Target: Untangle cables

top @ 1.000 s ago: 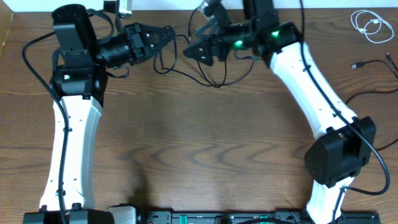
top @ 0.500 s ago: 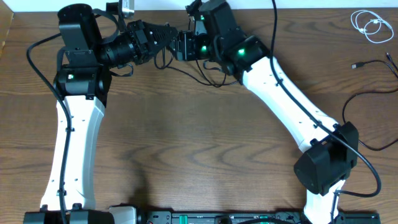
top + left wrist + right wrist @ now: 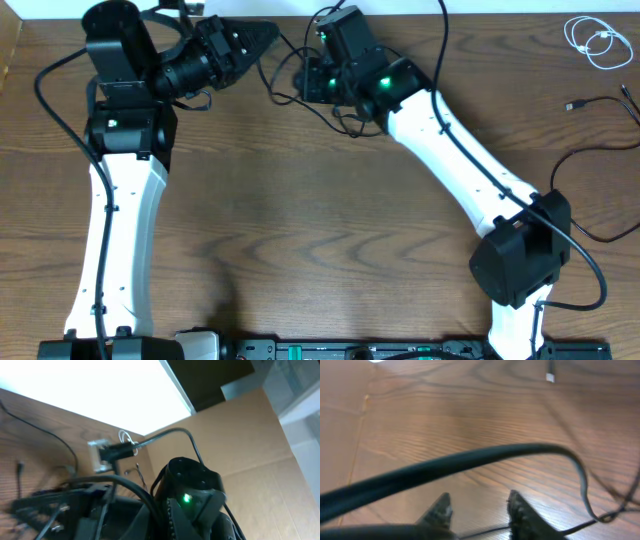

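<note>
Overhead, thin black cables point(image 3: 343, 128) tangle far-centre on the brown wooden table point(image 3: 330, 230), between the pressed-together left claw point(image 3: 262, 34) and the right claw point(image 3: 303, 80). Only the right wrist view shows its fingertips point(image 3: 442, 507) spread, astride one cord point(image 3: 485, 532)

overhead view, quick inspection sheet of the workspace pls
surface: brown wood-grain table
job's things: black cables looped between the two grippers at the far edge; another black cable and a coiled white cable at far right
clutter: nothing seen
grippers: left gripper shut, a cable at its tip, hold unclear; right gripper jaws apart
cables: thick black robot wires run along the arms
surroundings: cardboard panel beyond the table
</note>
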{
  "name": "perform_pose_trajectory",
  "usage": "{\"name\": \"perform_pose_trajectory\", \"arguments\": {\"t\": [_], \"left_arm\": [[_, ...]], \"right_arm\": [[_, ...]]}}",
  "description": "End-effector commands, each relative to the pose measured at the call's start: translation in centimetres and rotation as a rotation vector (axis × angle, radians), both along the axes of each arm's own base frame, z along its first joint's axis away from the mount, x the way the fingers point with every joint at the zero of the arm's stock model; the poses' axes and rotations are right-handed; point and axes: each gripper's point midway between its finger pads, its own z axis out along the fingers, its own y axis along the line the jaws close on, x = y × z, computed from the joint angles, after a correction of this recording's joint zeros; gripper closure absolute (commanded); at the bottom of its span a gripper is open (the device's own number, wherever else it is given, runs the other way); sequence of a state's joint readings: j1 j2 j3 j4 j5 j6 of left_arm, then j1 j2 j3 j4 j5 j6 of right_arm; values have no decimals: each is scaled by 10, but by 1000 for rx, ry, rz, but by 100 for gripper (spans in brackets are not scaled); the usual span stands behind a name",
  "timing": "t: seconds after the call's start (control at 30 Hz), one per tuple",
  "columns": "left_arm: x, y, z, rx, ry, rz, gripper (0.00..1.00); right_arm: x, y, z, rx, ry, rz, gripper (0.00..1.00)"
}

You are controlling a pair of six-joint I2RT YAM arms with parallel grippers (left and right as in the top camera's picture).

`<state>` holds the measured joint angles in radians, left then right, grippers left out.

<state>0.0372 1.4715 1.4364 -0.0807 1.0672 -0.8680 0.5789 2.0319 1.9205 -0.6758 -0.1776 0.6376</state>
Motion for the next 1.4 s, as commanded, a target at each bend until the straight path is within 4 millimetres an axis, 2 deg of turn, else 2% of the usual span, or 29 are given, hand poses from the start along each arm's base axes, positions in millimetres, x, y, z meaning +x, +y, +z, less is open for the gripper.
{"name": "perform_pose_trajectory", "arguments": {"t": [0.0, 0.13, 0.27, 0.47, 0.73, 0.8, 0.97, 1.03, 1.17, 1.23, 1.27, 1.37], "left_arm": [[7, 22, 9, 4, -25, 88, 93], [15, 48, 8, 12, -27, 162, 93], [21, 76, 8, 27, -40, 237, 93], [27, 119, 7, 41, -46, 353, 92], [25, 194, 7, 50, -41, 542, 93], [22, 205, 7, 49, -41, 562, 93], [20, 211, 7, 51, -44, 568, 92], [20, 210, 7, 51, -44, 567, 93], [21, 202, 6, 49, -41, 546, 93], [23, 195, 6, 49, -41, 529, 93], [23, 191, 6, 50, -43, 520, 93], [24, 183, 6, 64, -57, 500, 93]], "right_arm": [[17, -51, -25, -108, 49, -67, 78], [16, -96, -41, -194, 118, -79, 79], [6, -136, -56, -289, 190, -46, 80], [-3, -200, -69, -458, 267, -82, 79], [0, -247, -77, -534, 296, -152, 80], [-1, -254, -80, -539, 303, -156, 80], [-2, -258, -92, -567, 297, -103, 81], [-3, -257, -94, -583, 285, -44, 78], [-3, -248, -95, -573, 257, 54, 75], [-4, -246, -95, -581, 240, 113, 65], [-5, -247, -95, -597, 234, 137, 57], [-6, -259, -98, -673, 229, 174, 41]]}}
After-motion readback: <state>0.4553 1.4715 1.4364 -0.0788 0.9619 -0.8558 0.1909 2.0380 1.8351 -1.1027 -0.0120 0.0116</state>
